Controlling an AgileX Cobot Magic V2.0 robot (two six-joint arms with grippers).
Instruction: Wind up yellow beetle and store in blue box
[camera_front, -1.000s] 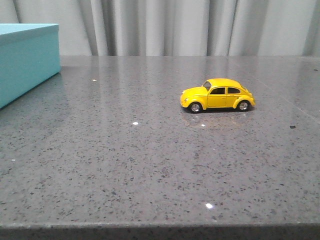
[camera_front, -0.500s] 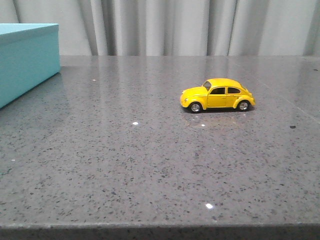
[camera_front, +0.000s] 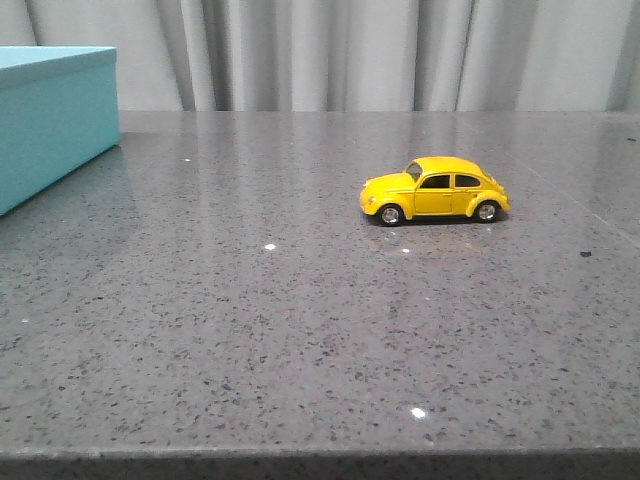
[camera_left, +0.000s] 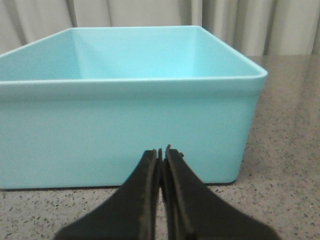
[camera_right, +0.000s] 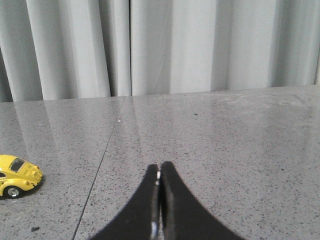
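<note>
Beetle first: the yellow beetle (camera_front: 435, 189) stands on all four wheels on the grey speckled table (camera_front: 300, 330), right of the middle and nearer the far edge than the near one, its side turned toward the front camera and its nose pointing toward the table's left edge. It is a small glossy yellow car with a rounded roof, dark windows and black wheels with silver hubs. In the right wrist view only its rear part (camera_right: 17, 175) shows at the frame's border, well apart from the right gripper (camera_right: 159, 181), whose fingers (camera_right: 171, 200) are pressed together with nothing between them.

Far off toward the table's left far corner sits the blue box (camera_front: 52, 115), light turquoise with plain matte sides, much larger than the car. The left wrist view looks into it from above its rim: the box (camera_left: 125, 120) is open on top with a rounded lip and a bare interior. The left gripper (camera_left: 161, 152) hangs just in front of the near wall of the box, its dark fingers (camera_left: 147, 195) closed against each other and holding nothing. Pale pleated curtains (camera_front: 380, 55) hang behind the table's far edge.
</note>
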